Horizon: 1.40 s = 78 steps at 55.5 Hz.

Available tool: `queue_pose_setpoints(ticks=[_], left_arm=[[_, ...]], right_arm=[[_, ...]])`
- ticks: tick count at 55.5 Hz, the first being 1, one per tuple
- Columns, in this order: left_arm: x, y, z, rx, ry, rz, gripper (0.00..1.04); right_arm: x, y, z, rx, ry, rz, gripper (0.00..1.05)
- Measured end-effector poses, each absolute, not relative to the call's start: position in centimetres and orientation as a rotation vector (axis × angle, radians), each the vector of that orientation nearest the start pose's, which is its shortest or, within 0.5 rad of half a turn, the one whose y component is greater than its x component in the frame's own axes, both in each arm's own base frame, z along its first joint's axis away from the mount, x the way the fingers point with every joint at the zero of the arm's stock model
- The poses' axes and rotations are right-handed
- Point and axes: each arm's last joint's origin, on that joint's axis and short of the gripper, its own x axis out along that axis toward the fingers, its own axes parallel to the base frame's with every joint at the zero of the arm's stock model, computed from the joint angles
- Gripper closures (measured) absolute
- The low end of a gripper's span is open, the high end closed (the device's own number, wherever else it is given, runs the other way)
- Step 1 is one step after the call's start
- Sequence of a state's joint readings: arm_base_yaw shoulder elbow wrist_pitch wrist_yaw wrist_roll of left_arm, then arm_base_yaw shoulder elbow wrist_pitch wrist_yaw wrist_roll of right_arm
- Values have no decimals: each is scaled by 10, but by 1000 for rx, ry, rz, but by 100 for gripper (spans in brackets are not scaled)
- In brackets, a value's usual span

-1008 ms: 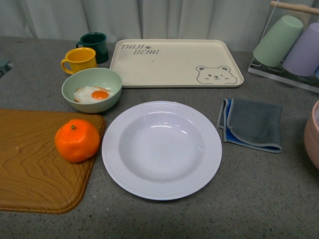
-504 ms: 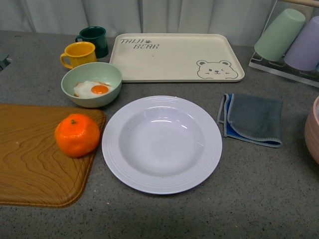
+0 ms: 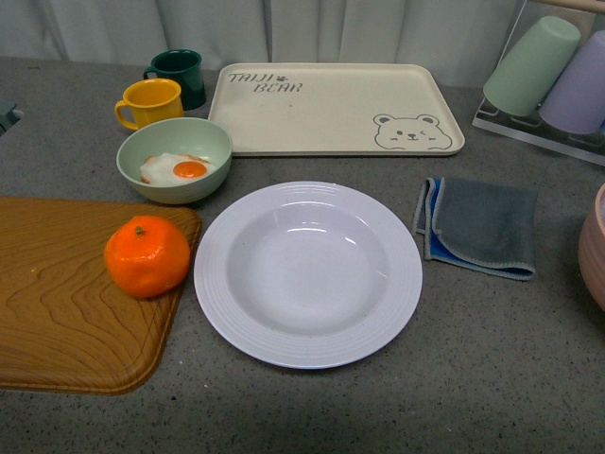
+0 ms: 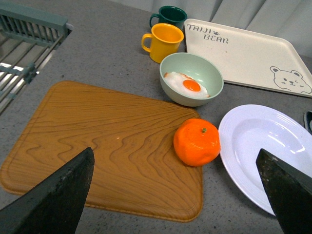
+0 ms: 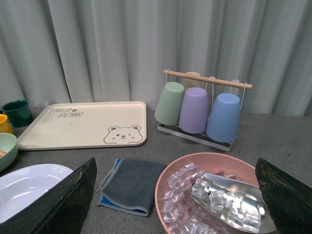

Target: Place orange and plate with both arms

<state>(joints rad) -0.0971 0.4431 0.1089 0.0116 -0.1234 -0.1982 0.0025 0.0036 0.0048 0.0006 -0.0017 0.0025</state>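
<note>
The left wrist view is showing a rack and the gaping left tool, the orange is sitting on the board beside the plate on the grey table, and the right wrist view alone is showing the gaping right tool and ice, curtains hanging behind.

Bright orange upright on wooden board's edge, empty white plate just beside

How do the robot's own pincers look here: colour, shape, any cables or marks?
Only the finger ends show, in the wrist views. The left pincer and the right pincer each have two matte, dark grey to black, wedge-shaped fingers. No cables, markings or arm parts are visible; the front view shows neither arm.
</note>
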Motion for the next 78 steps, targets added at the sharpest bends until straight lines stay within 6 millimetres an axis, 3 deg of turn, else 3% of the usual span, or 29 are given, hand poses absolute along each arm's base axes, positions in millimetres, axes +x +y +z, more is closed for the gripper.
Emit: queue_pose_setpoints(ticks=[13, 24, 35, 50, 62, 71, 78], left_arm=[[177, -22, 159, -195, 444, -29, 7], [230, -37, 131, -183, 649, -72, 7], [268, -48, 106, -203, 766, -79, 7], [296, -56, 88, -239, 840, -118, 7], [307, -58, 80, -243, 890, -109, 7], [310, -58, 76, -214, 907, -90, 36], [310, -58, 78, -216, 908, -90, 47]], right_arm=[[98, 0, 165, 2, -2, 4, 9], [98, 0, 165, 3, -2, 4, 9], [98, 0, 165, 3, -2, 4, 9], [98, 0, 165, 2, -2, 4, 9], [98, 0, 165, 3, -2, 4, 9], [98, 0, 165, 2, -2, 4, 9], [98, 0, 165, 3, -2, 4, 9]])
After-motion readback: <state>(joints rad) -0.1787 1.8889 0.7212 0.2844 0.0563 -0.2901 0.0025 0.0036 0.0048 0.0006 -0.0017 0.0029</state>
